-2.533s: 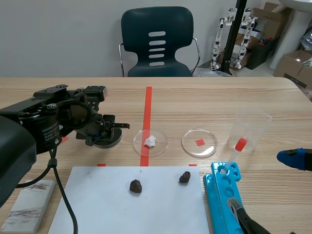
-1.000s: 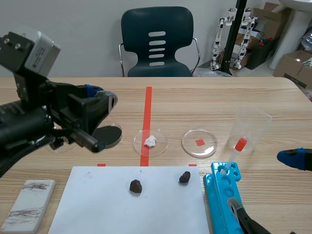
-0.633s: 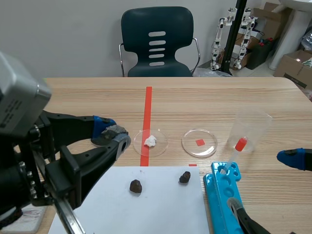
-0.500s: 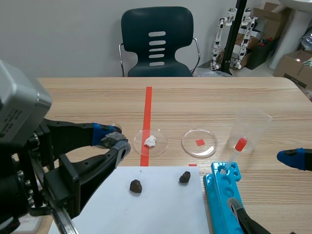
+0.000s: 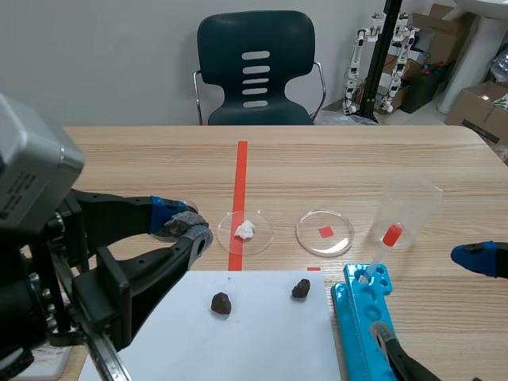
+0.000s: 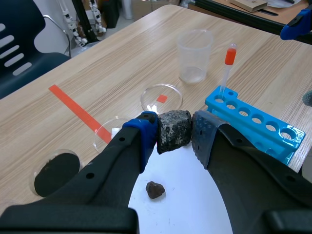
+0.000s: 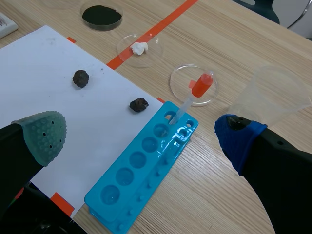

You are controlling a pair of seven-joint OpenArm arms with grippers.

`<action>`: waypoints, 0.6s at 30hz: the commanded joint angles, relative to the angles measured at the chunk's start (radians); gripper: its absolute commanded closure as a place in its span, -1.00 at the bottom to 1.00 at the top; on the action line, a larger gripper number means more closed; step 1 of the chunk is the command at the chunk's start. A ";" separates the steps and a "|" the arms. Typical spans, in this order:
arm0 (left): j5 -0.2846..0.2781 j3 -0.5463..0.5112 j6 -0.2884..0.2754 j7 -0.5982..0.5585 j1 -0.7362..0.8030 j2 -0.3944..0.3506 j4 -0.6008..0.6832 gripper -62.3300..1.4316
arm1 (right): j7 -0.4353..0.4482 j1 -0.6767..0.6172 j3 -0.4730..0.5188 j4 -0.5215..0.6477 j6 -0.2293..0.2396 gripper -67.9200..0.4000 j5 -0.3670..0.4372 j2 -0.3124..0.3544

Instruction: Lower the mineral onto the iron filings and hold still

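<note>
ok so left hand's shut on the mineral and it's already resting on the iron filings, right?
No: the left hand is shut on the mineral, but it is held in the air, apart from the iron filings off to one side. The left wrist view shows it.

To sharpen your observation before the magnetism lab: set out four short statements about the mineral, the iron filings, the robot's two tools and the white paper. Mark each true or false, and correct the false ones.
1. The left tool is shut on the mineral. True.
2. The mineral rests on the iron filings. False: it is held in the air, and the dish of filings lies apart, beside the tool.
3. The right tool grips the dropper. False: it is open and empty; the dropper stands in the blue rack.
4. Two dark lumps lie on the white paper. True.
</note>
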 commanded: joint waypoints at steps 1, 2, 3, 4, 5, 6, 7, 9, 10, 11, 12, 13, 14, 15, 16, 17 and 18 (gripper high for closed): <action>-0.009 -0.003 0.005 -0.016 0.000 0.005 0.005 0.59 | 0.012 0.003 0.006 0.005 0.001 -0.90 0.011 0.000; -0.009 -0.003 0.005 -0.013 0.000 0.005 0.005 0.59 | 0.012 0.003 0.006 0.005 0.001 -0.90 0.011 0.000; -0.009 -0.003 0.005 -0.006 0.000 0.005 0.005 0.59 | 0.012 0.003 0.006 0.005 0.001 -0.90 0.011 0.000; -0.009 -0.003 0.005 -0.001 -0.001 0.005 0.005 0.59 | 0.012 0.003 0.006 0.005 0.001 -0.90 0.011 0.000; -0.009 -0.003 0.005 -0.001 0.000 0.005 0.005 0.59 | 0.012 0.003 0.006 0.005 0.001 -0.90 0.011 0.000; -0.009 -0.003 0.005 0.000 0.000 0.005 0.005 0.59 | 0.012 0.003 0.006 0.005 0.001 -0.90 0.011 0.000; -0.009 -0.003 0.005 0.002 0.000 0.005 0.005 0.59 | 0.012 0.003 0.006 0.005 0.001 -0.90 0.011 0.000; -0.009 -0.003 0.005 0.002 0.000 0.005 0.005 0.59 | 0.012 0.003 0.006 0.005 0.001 -0.90 0.011 0.000; -0.009 -0.003 0.005 0.002 0.000 0.005 0.005 0.59 | 0.012 0.003 0.006 0.005 0.001 -0.90 0.011 0.000; -0.009 -0.003 0.005 0.002 0.000 0.005 0.005 0.59 | 0.012 0.003 0.006 0.005 0.001 -0.90 0.011 0.000; -0.009 -0.003 0.005 0.002 0.000 0.005 0.005 0.59 | 0.012 0.003 0.006 0.005 0.001 -0.90 0.011 0.000; -0.009 -0.003 0.005 0.002 0.000 0.005 0.005 0.59 | 0.012 0.003 0.006 0.005 0.001 -0.90 0.011 0.000; -0.009 -0.003 0.005 0.002 0.000 0.005 0.005 0.59 | 0.012 0.003 0.006 0.005 0.001 -0.90 0.011 0.000; -0.009 -0.003 0.005 0.002 0.000 0.005 0.005 0.59 | 0.012 0.003 0.006 0.005 0.001 -0.90 0.011 0.000; -0.009 -0.003 0.005 0.002 0.000 0.005 0.005 0.59 | 0.012 0.003 0.006 0.005 0.001 -0.90 0.011 0.000; -0.009 -0.003 0.005 0.002 0.000 0.005 0.005 0.59 | 0.012 0.003 0.006 0.005 0.001 -0.90 0.011 0.000; -0.009 -0.003 0.005 0.002 0.000 0.005 0.005 0.59 | 0.012 0.003 0.006 0.005 0.001 -0.90 0.011 0.000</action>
